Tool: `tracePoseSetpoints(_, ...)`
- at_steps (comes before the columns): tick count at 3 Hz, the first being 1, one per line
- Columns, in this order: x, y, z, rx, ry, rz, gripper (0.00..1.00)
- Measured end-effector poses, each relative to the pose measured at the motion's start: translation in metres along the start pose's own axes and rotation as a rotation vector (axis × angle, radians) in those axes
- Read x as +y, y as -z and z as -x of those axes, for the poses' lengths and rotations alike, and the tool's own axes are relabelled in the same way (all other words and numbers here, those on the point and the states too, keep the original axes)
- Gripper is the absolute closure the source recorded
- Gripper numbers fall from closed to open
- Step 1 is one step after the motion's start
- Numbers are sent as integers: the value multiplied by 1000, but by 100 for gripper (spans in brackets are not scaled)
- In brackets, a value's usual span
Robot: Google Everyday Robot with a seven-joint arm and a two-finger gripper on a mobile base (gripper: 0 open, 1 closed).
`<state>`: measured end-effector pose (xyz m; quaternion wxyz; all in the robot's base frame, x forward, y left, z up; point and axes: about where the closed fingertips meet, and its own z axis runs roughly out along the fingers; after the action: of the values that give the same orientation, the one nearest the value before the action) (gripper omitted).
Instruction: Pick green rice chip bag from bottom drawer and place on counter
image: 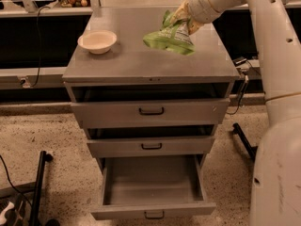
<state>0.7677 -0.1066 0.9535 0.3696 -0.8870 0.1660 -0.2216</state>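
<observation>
gripper (pixel 178 19): pale fingers pinched on the bag's crumpled top, above the counter's right rear part.
green rice chip bag (pixel 168 37): glossy creased lime plastic, held hanging low over the counter; contact cannot be told.
counter (pixel 141 62): flat, matte grey.
bottom drawer (pixel 153 185): open, deep, boxy grey metal.
bowl (pixel 97 41): round, cream, set at the counter's left.
</observation>
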Motion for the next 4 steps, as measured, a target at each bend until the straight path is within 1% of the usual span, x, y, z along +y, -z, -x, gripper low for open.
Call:
tracePoseSetpoints(1, 15, -7, -12, 33, -58, 41, 100)
tracePoseSetpoints(2, 31, -14, -18, 42, -106, 75, 100)
tracePoseSetpoints(3, 31, -18, -16, 36, -104, 73, 81)
tracePoseSetpoints(4, 31, -22, -15, 32, -104, 73, 59)
